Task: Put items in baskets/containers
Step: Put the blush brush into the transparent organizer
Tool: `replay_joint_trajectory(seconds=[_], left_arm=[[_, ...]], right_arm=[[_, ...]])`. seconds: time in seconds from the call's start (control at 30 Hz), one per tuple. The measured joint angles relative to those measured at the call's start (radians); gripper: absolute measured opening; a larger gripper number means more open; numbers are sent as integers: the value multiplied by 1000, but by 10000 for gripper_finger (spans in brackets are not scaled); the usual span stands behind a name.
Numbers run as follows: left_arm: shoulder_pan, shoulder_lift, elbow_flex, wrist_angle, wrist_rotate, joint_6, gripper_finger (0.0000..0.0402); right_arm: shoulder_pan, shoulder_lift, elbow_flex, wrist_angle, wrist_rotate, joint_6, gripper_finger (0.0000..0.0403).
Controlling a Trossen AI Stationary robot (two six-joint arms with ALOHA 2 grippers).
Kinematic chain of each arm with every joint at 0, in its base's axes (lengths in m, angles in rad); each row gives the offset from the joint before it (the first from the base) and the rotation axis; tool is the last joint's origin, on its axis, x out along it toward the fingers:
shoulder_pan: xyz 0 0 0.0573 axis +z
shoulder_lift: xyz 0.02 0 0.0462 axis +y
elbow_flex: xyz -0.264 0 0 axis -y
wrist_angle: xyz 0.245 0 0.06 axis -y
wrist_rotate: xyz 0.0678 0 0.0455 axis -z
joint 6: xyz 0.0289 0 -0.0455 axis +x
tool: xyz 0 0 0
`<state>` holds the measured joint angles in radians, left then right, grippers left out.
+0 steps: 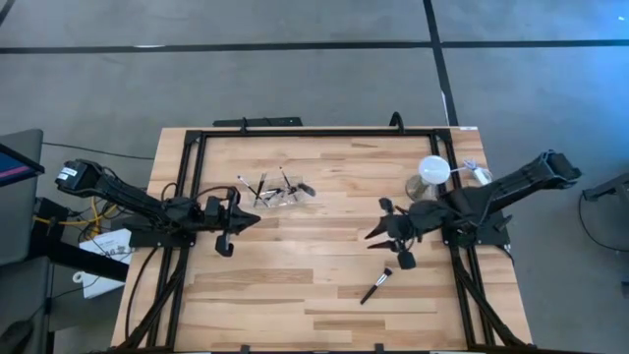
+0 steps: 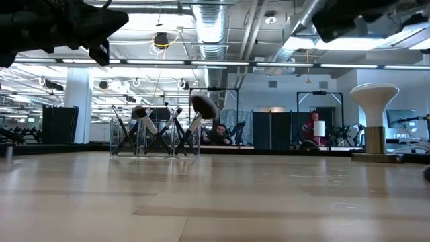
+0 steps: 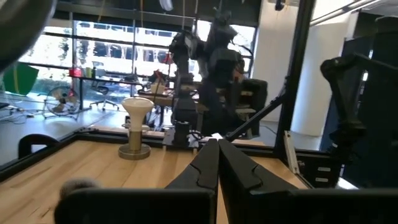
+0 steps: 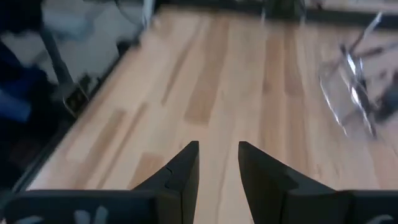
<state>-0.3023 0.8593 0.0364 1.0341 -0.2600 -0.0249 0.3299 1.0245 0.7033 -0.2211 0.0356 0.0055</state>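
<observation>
A clear plastic container (image 1: 278, 191) stands on the far middle of the table and also shows in the low view (image 2: 153, 136). Several dark-handled brushes (image 2: 168, 128) lean crossed inside it, heads up. One more brush (image 1: 374, 287) with a fluffy head lies flat on the wood nearer the front right. My left gripper (image 1: 252, 218) hovers shut just near-left of the container; in its wrist view (image 3: 215, 151) the fingertips meet. My right gripper (image 1: 378, 222) hangs open above the table right of the container, on the far side of the loose brush, a gap between its fingers (image 4: 218, 155). The blurred container (image 4: 350, 87) is off to one side there.
A white flared lamp on a stand (image 1: 433, 171) sits at the table's far right beside the right arm, also seen in the low view (image 2: 373, 114). A black frame (image 1: 295, 131) edges the table. Bare wood (image 1: 295, 265) lies between the grippers and the near edge.
</observation>
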Motion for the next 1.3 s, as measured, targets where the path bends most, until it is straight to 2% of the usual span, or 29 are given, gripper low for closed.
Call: replay_joint_trajectory(seconds=[0.1, 0.2, 0.4, 0.5, 0.7, 0.9, 1.0, 1.17, 1.3], left_arm=[[0, 0, 0, 7, -22, 2, 6], [0, 0, 0, 8, -40, 2, 6], [0, 0, 0, 6, -50, -4, 6], [0, 1, 0, 3, -50, -9, 6], [1, 0, 0, 6, -50, -10, 6], [1, 0, 0, 6, -50, -16, 6], [1, 0, 0, 6, -50, -55, 6], [1, 0, 0, 6, -50, -114, 6], [1, 0, 0, 6, -50, -115, 6]], right_arm=[[17, -27, -154, 244, 0, -3, 102], [29, -11, -256, 401, -2, -4, 102], [23, 115, -312, 532, 5, 75, 111], [19, 194, -297, 615, -49, 100, 125], [48, 294, -229, 618, -172, 9, 165], [156, 286, -189, 431, -216, -37, 197], [224, 255, -187, 343, -166, -40, 204], [313, 285, -223, 318, 106, -32, 202], [330, 379, -278, 406, 148, 9, 194]])
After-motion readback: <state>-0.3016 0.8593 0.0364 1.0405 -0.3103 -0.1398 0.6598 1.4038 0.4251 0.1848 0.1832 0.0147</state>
